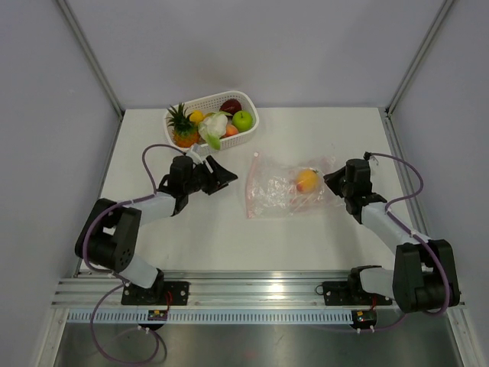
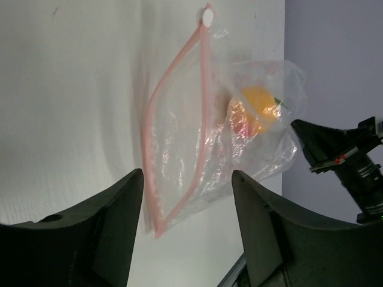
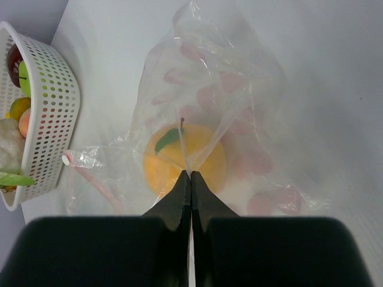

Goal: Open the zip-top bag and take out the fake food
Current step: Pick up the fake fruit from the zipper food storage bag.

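Note:
The clear zip-top bag lies flat mid-table, its pink zip strip along the left edge with the mouth gaping. One fake food piece, an orange-yellow fruit, sits inside near the bag's right end; it also shows in the left wrist view and the right wrist view. My right gripper is shut on a fold of the bag's plastic just right of the fruit. My left gripper is open and empty, just left of the bag's mouth, not touching it.
A white perforated basket stands at the back, holding a pineapple, green apple, dark red piece and cauliflower. It shows at the left in the right wrist view. Grey walls enclose the table.

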Robot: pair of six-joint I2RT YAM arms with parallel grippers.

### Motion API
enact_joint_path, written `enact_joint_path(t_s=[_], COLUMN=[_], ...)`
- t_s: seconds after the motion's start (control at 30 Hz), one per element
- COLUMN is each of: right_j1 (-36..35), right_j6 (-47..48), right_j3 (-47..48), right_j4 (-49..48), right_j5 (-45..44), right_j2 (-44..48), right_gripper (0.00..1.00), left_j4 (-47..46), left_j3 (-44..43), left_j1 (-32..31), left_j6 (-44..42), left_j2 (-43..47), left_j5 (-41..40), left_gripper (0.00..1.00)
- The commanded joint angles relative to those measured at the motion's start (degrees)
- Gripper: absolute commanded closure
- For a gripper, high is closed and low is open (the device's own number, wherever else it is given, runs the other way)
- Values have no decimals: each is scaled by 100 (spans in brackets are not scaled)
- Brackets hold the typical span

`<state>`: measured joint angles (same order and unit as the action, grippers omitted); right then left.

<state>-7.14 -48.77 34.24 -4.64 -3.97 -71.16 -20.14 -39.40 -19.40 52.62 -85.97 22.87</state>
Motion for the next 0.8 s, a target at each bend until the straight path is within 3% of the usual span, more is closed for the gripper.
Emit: enact_joint_path(t_s=[0.0, 0.3, 0.6, 0.77], right_j1=[-121, -929, -1281, -1264], right_j6=[210, 799, 1081, 975], right_j3=[258, 540, 312, 504], right_j4=[60, 227, -195, 86], right_j5=[-262, -939, -1070, -1142], right_j2=[216, 726, 1034, 578], right_gripper=[100, 100, 100, 100], left_j4=[-1978, -1703, -1870, -2107], left_j3=[520, 55, -68, -42], left_j1=[6, -222, -293, -301], left_j6=[458, 398, 476, 565], left_j2=[-603, -1308, -1580, -1677], left_j5=[753, 956, 1122, 1263], left_gripper=[40, 50, 49, 49])
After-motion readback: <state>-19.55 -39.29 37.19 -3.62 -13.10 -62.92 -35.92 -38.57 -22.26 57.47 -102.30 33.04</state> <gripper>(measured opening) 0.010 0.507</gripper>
